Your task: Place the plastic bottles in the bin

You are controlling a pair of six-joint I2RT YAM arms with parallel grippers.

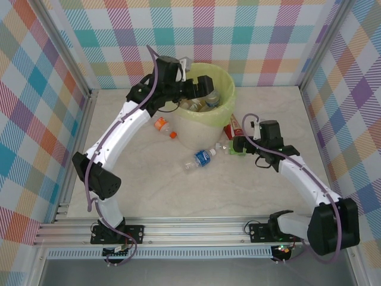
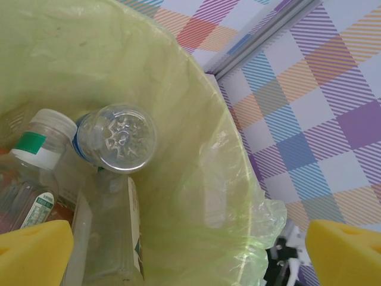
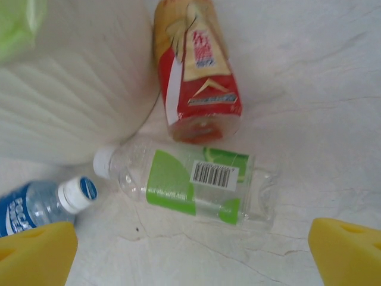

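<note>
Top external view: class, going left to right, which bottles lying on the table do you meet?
Orange-label bottle → blue-label bottle. Further right, the green-label bottle and red-label bottle overlap left to right, so they stay unranked.

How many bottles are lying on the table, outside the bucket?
4. An orange-labelled bottle lies left of the bin, a blue-labelled bottle in front of it, and a green-labelled bottle and red-labelled bottle at its right. More may be hidden behind the bin.

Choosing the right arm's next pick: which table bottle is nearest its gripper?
The clear plastic bottle with the green label and white cap, centred under the right gripper; the red-labelled bottle and blue-labelled bottle lie off-centre.
</note>
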